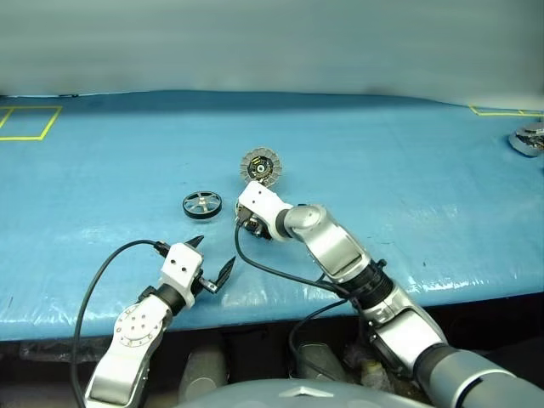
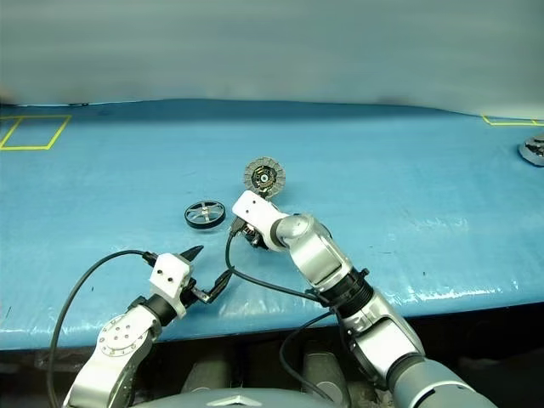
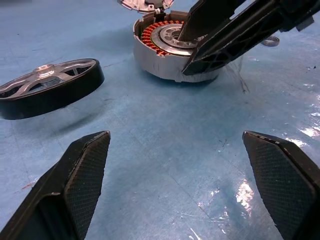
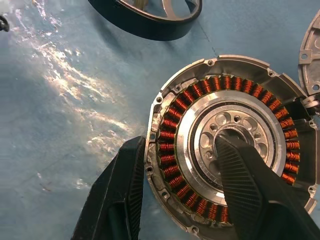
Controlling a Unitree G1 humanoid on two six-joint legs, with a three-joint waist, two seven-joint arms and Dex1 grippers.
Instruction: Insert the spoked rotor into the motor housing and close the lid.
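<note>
Right pincer pinches the motor housing wall, 1 finger inside; left pincer spread. A jerk could scrape windings or slam the lid before the spoked rotor is inserted.

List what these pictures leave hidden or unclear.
- Motor housing: in the head views, hidden behind the right pincer and its wrist.
- Lid: cut off by the edge in both wrist views.
- Spoked rotor: underside hidden against the table.
- Shiny object at the table's far right: cut off, too small to name.
</note>
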